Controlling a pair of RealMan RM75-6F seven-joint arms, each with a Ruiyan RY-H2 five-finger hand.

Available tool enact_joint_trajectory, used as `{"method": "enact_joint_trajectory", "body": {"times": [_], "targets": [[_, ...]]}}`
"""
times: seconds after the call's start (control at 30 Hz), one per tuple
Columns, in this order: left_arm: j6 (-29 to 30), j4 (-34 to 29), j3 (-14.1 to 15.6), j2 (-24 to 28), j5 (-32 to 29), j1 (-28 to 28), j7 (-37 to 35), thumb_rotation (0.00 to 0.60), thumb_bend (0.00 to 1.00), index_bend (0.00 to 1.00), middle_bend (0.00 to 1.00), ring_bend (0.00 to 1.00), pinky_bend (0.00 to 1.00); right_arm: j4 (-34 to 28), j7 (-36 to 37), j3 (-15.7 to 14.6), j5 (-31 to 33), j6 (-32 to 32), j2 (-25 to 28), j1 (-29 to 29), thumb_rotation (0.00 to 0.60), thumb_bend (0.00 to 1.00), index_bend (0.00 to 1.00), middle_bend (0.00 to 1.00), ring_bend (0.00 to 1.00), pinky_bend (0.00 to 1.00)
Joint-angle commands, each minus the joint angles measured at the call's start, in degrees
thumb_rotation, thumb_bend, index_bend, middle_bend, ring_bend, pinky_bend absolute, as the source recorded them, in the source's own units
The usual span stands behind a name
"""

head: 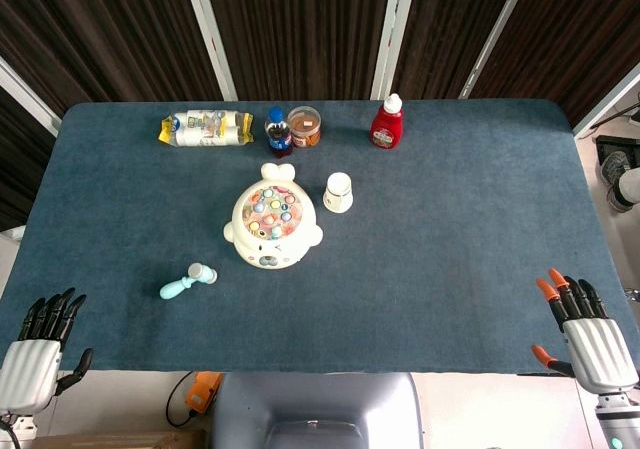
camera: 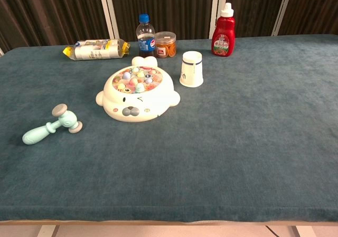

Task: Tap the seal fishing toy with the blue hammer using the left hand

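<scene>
Left hand hovers over the table's near edge, fingers extended and apart, holding nothing. The hammer lies ahead of it and to its right, untouched, handle end toward the hand, head toward the seal toy beyond. Right hand, likewise spread and empty, is well apart from both.
</scene>
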Motion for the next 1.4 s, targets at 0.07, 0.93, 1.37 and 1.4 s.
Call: {"method": "enact_joint_trajectory", "body": {"times": [0.07,0.93,1.37,1.4], "targets": [[-1.51,-0.22,0.42,-0.26,0.58,-0.34,1.47,0.6,0.37,0.0,0.0,0.0,0.0,-0.11,0.41,-0.55,-1.12,-0.2,0.23,0.09,0.6,0.34,0.0,0.0,0.0,0.0],[-24.23,1.81,-14.05,-18.19,-27.09,-17.3,7.66,0.6,0.37,0.07,0.1,0.05,0.04,-0.54,3.64,-2.11,-3.23,-3.91,0.94,1.97,0.6,0.34,0.0,0.0,0.0,0.0],[-24.27,8.32,-16.52,-26.68,-32.44,-21.19,12.56,0.6,0.37,0.19,0.18,0.13,0.05,-0.4,5.42,-2.61,-4.16,-3.88,1.65,2.2,0.6,0.34,0.0,0.0,0.0,0.0],[-24.25,8.58,-16.62,-27.01,-32.6,-21.41,12.78,0.6,0.37,0.19,0.18,0.14,0.06,-0.39,5.52,-2.59,-4.16,-3.81,1.69,2.18,0.6,0.34,0.0,0.0,0.0,0.0]]}}
